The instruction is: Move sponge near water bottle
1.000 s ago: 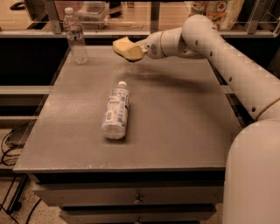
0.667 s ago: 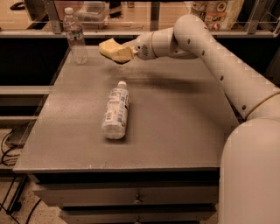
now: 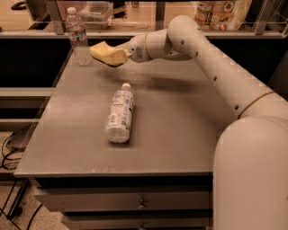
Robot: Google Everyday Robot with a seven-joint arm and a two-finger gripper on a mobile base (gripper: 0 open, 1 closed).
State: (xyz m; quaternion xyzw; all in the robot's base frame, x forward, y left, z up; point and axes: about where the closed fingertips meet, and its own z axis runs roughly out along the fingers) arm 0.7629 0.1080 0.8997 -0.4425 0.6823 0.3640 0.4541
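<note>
The water bottle (image 3: 78,37) stands upright at the table's far left corner, slim and clear with a white cap. The pale yellow sponge (image 3: 106,53) is held in the air just right of it, a little above the table top. My gripper (image 3: 116,55) is shut on the sponge, reaching in from the right at the end of the long white arm (image 3: 211,58). A small gap shows between sponge and bottle.
A fatter bottle with a large white label (image 3: 120,113) lies on its side in the middle of the grey table (image 3: 180,134). Shelves with packaged goods (image 3: 220,11) stand behind the table. My white base fills the right foreground.
The gripper has carried the sponge leftward, from the table's back middle to just beside the water bottle. Both bottles have stayed put.
</note>
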